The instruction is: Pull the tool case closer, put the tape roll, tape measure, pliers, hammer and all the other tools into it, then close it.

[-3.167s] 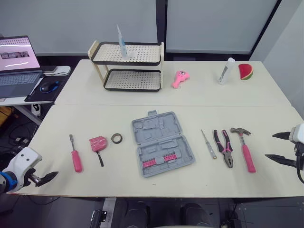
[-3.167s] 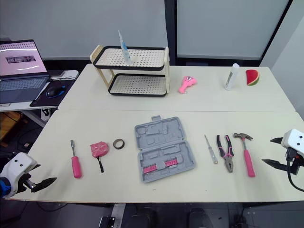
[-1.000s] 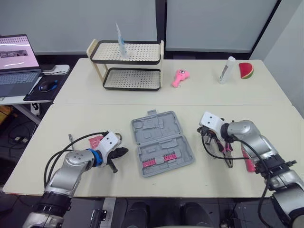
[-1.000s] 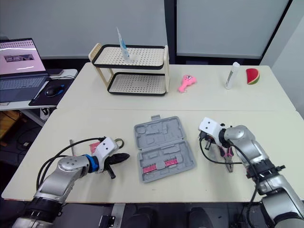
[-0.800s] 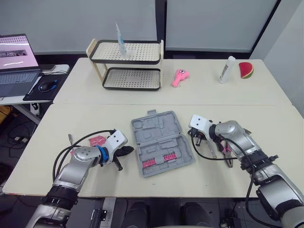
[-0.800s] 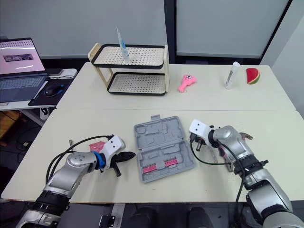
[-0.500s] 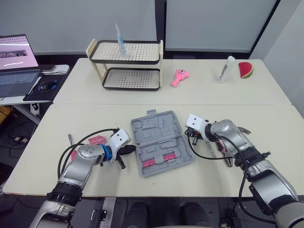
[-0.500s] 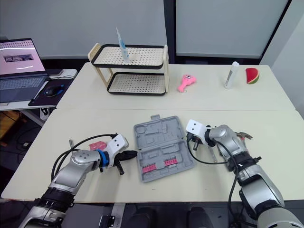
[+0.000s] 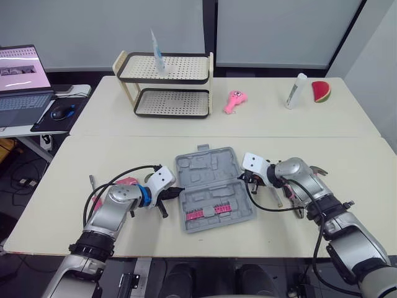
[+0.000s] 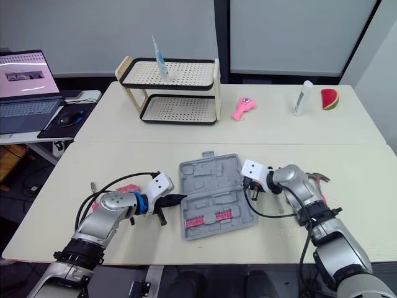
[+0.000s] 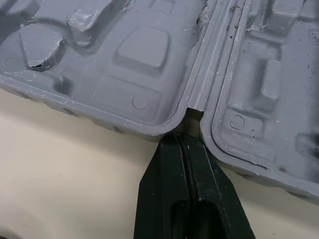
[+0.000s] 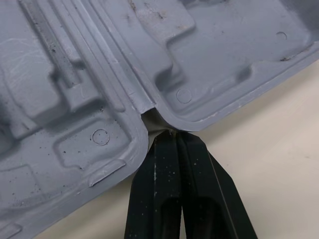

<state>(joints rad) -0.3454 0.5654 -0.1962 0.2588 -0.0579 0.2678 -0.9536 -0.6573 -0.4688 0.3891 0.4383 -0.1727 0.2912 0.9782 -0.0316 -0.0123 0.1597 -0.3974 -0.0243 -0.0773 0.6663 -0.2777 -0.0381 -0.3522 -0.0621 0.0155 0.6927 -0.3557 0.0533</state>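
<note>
Reaching in over the near edge, both arms are held above the table, one on each side of the case (image 9: 206,169). The case is sitting open and flat in the middle of the near table, with only a strip of pink bits (image 9: 208,213) in the half nearer the robot.

The left gripper (image 11: 182,140) is pressing its fingers together, tips poking into the hinge notch on the case's left edge. The right gripper (image 12: 172,134) is doing the same, fingers pressed flat against each other at the notch on the opposite edge. Neither is pinching anything.

I'd say the job is only beginning. The case is being lined up for the pull and is not yet drawn in to the near edge. None of the loose tools is lying in it.

Out to the left, the tape measure (image 9: 126,182) and a screwdriver (image 9: 92,181) are waiting on the table just behind the left arm. To the right, the hammer (image 9: 317,169) is peeking out past the right arm, which is covering most of what is lying beside it.

All the packing and the closing are left to do.

On the far table, a rack (image 9: 165,85), a pink toy (image 9: 234,101), a tube (image 9: 296,91) and a melon slice (image 9: 321,92) are standing well apart from the work.
</note>
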